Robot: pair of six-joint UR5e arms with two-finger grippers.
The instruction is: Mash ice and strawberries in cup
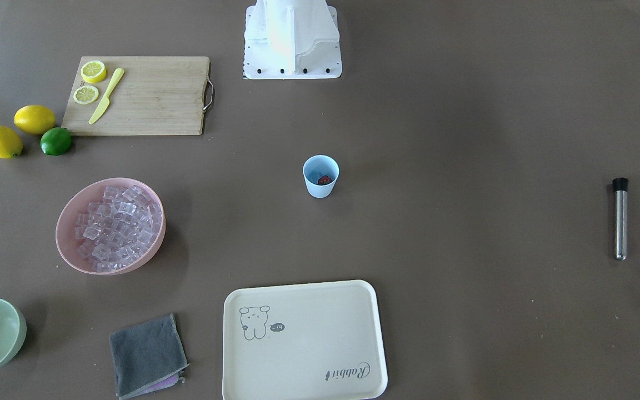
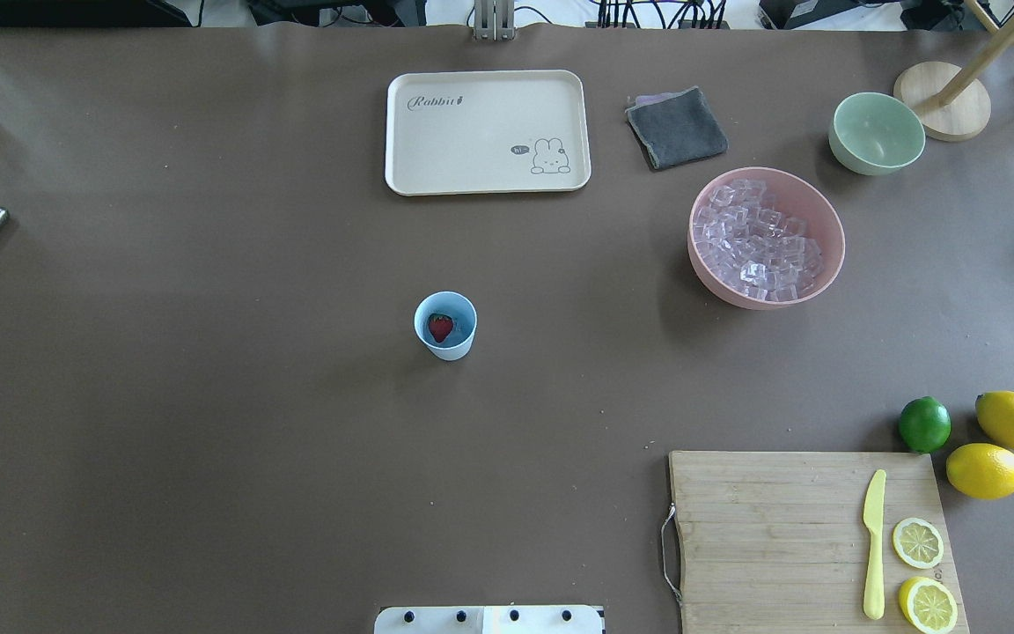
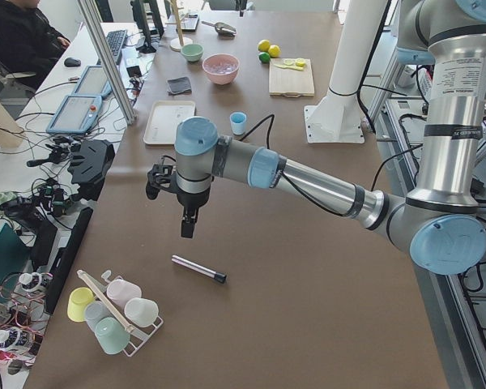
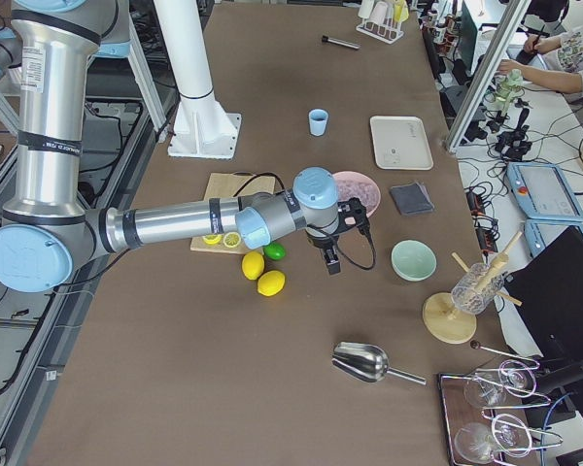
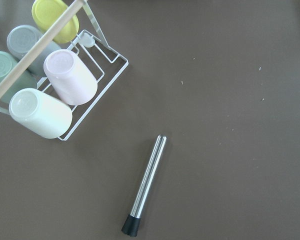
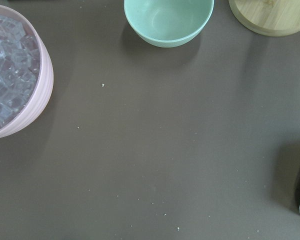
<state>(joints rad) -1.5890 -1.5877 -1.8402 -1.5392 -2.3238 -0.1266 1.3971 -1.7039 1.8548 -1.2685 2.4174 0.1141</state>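
Left gripper (image 3: 187, 230): opening cannot be told; well apart from the cup (image 2: 452, 352).
Right gripper (image 4: 331, 264): opening cannot be told.
Strawberry (image 2: 440, 328): seen inside the cup.

small light-blue plastic cup (image 2: 454, 350) stands alone mid-table, bare brown tabletop (image 2: 208, 396) all round, open from any side. nearest clutter, the cream rectangular tray (image 2: 472, 145) and pink bowl (image 2: 736, 298) of clear ice cubes (image 2: 758, 242), sits well apart. steel rod with black cap (image 5: 147, 187) lies near a white wire cup rack (image 5: 110, 81).
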